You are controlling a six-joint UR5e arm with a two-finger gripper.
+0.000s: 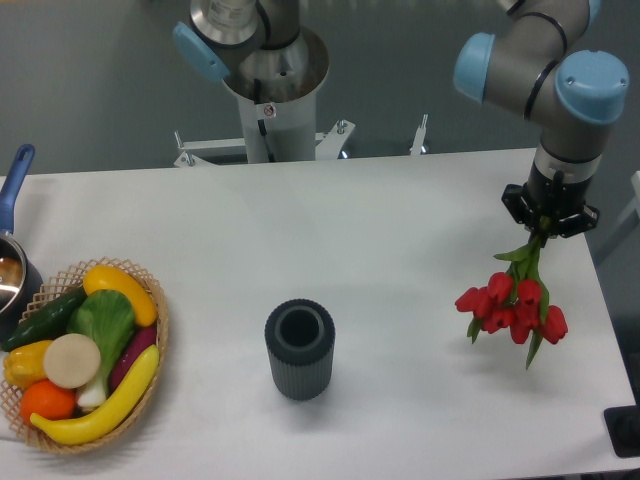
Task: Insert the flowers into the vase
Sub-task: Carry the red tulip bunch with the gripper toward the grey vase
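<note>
At the right side of the frame, the black two-finger claw [547, 222] of the grey arm with pale blue joint caps points straight down and is clenched on the green stems of the bunch of red tulip buds with narrow green leaves [514, 304]. The flowers hang upside down from it, stems up in the grip and red heads fanned out below, just over the white table [380, 230] near its right edge; whether the lowest buds touch the table cannot be told.

Lower centre of the frame holds the small dark grey ribbed cylinder vase with a thick rim [299, 349], standing upright on the table with its round mouth open to the camera. It is well apart from the flowers, to their left and a little lower in the frame.

Down in the lower left corner sits a round wicker basket [152, 338] filled with colourful toy vegetables [80, 350], among them yellow, green, orange and purple pieces. Just beside it, at the left edge, part of a metal pot with a blue handle [17, 172] shows. Behind the table at upper centre stands the arm's grey pedestal base [268, 90].
</note>
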